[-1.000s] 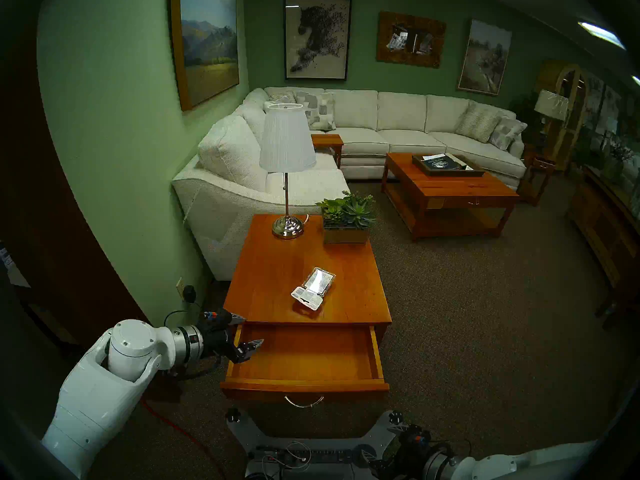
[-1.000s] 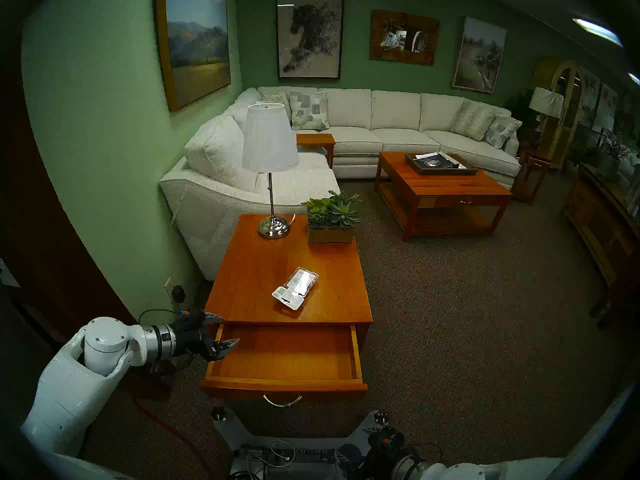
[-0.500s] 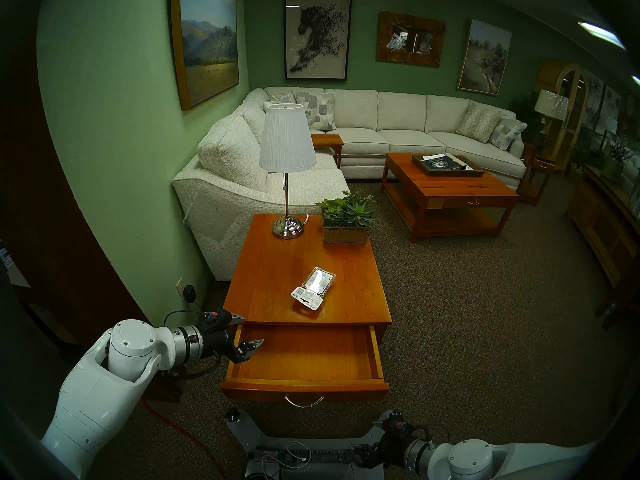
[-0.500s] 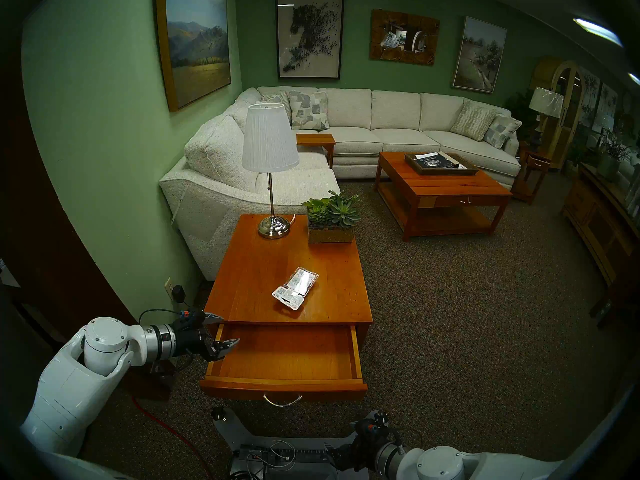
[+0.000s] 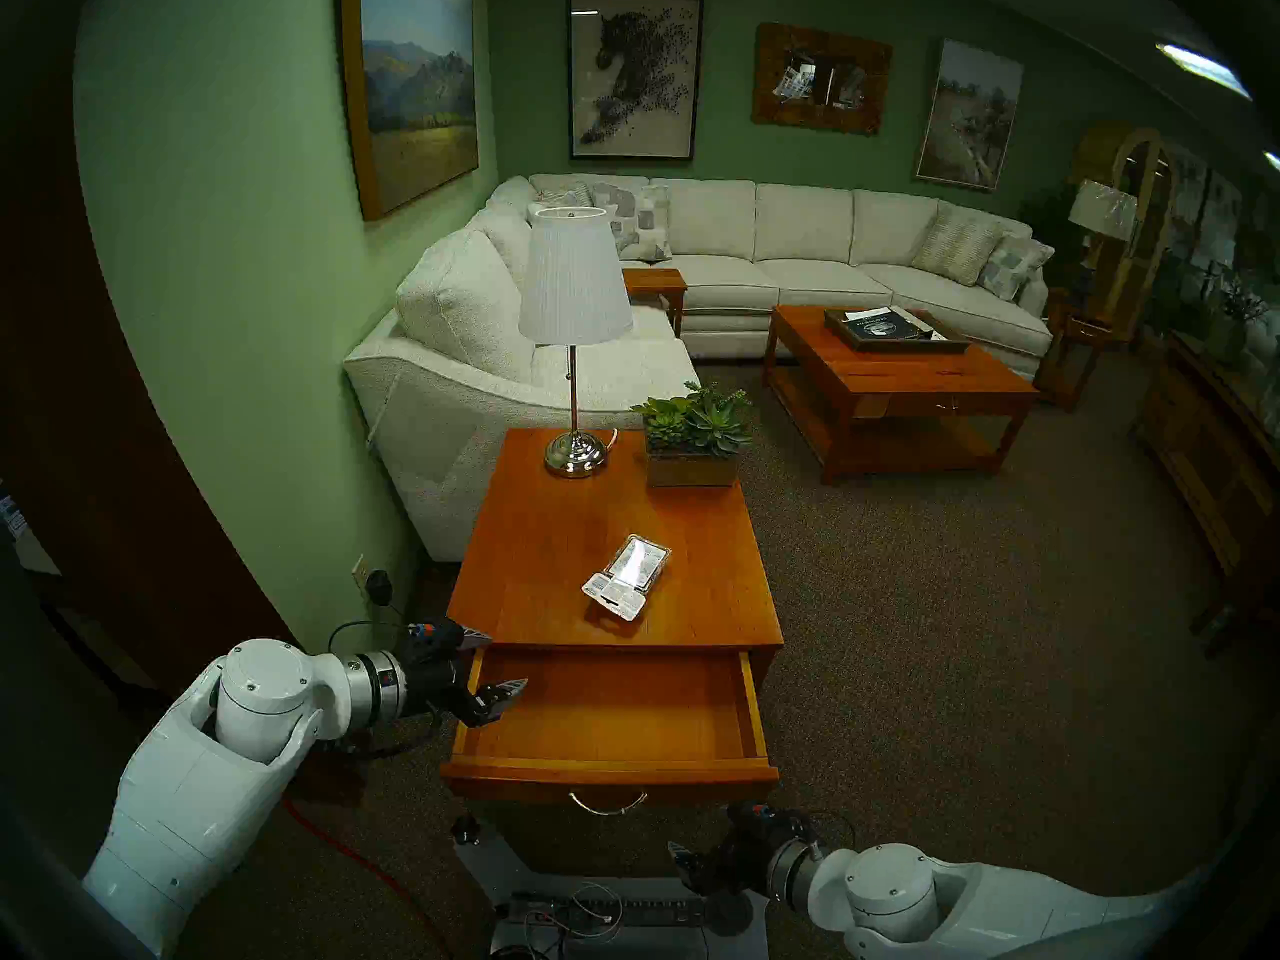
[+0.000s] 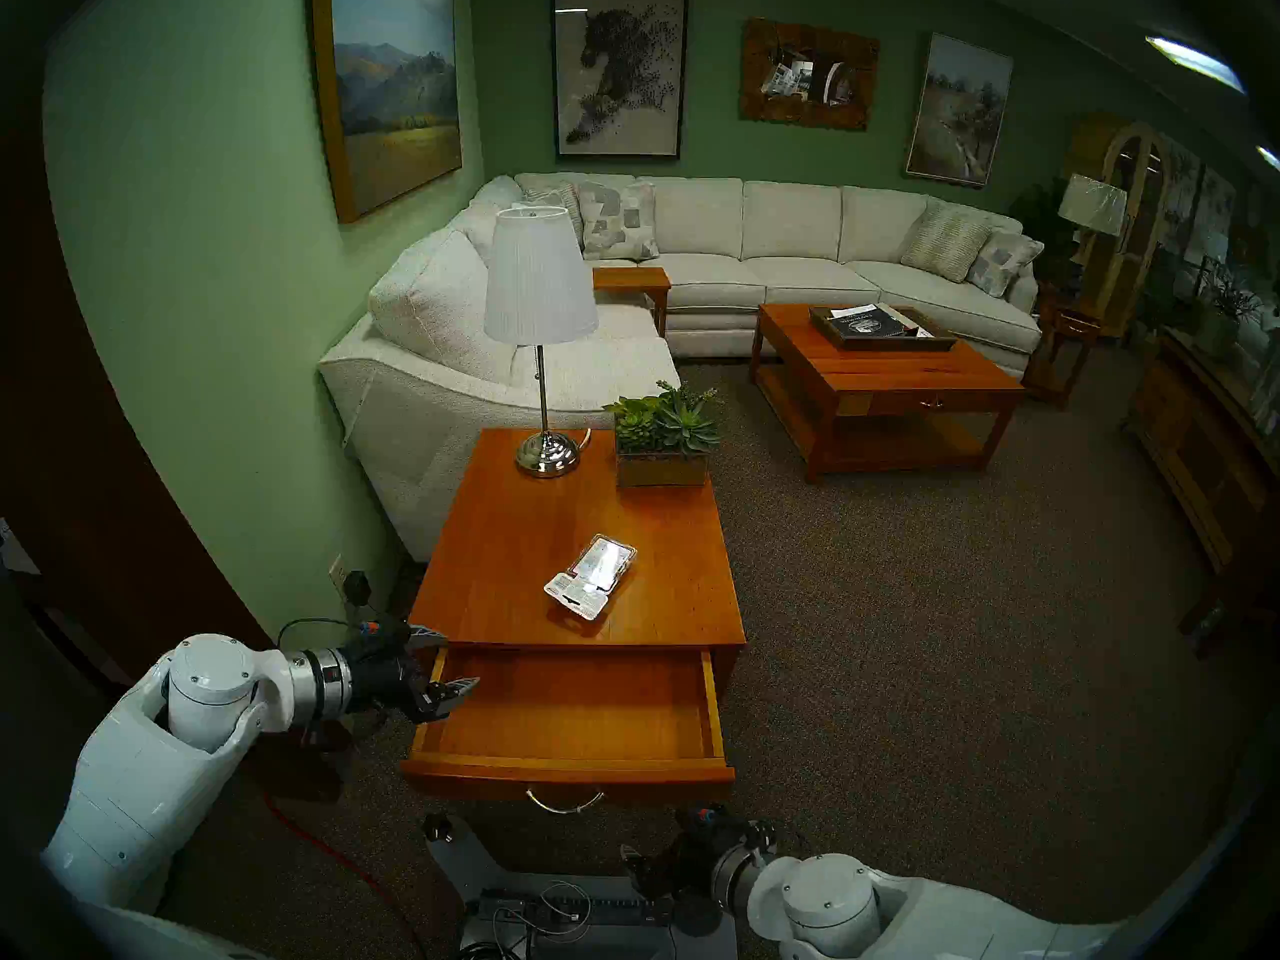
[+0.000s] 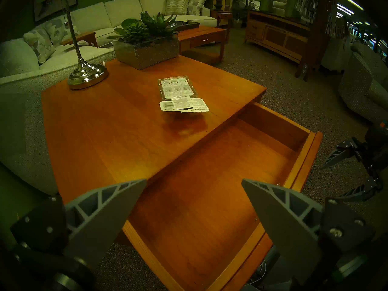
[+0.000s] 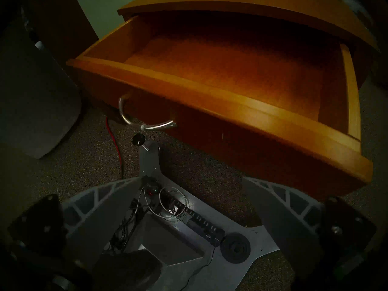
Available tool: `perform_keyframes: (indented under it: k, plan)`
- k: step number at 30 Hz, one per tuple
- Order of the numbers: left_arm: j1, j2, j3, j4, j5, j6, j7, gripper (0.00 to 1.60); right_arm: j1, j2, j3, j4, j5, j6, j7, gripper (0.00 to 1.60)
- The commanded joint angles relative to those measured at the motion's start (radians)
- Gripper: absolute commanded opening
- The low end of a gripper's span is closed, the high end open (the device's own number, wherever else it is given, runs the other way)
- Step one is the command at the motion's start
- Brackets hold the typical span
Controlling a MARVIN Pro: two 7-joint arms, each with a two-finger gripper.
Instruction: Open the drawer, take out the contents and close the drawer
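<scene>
The cherry-wood drawer [image 5: 609, 771] of the side table stands pulled out, and its floor is bare. Its silver bail handle [image 5: 608, 803] hangs at the front's centre and also shows in the right wrist view [image 8: 144, 120]. One clear blister pack [image 5: 627, 577] with a white label lies on the tabletop; it also shows in the left wrist view [image 7: 180, 95]. My left gripper [image 5: 504, 661] is open and empty at the drawer's left wall. My right gripper [image 5: 686, 868] is open and empty, low in front of the drawer, right of the handle.
A silver lamp [image 5: 575, 453] and a succulent planter [image 5: 692, 446] stand at the back of the tabletop. A white sofa [image 5: 443, 383] is behind it and the green wall to the left. My grey base [image 5: 623, 903] and a red cable [image 5: 346, 848] lie on the carpet below the drawer.
My right arm has swung down and to the left, bringing its open gripper closer under the drawer front. The left arm, drawer and pack have not moved.
</scene>
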Motion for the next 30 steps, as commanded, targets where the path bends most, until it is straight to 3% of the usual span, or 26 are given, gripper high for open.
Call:
perform_keyframes:
  k: [1,9,19,30]
  plan:
    - [-0.015,-0.002,-0.013,-0.024,-0.007,-0.007,0.003,1.6,0.098,-0.092,-0.016,0.041,-0.058,0.054,-0.03,1.6]
    - [-0.016,-0.002,-0.013,-0.023,-0.007,-0.007,0.002,1.6,0.145,-0.157,-0.044,0.109,-0.129,0.096,-0.107,1.6]
    - [-0.015,-0.002,-0.013,-0.024,-0.007,-0.008,0.003,1.6,0.155,-0.177,-0.056,0.114,-0.215,0.077,-0.218,1.6]
    - [-0.015,-0.003,-0.014,-0.024,-0.008,-0.008,0.003,1.6,0.171,-0.2,-0.066,0.153,-0.295,0.023,-0.277,1.6]
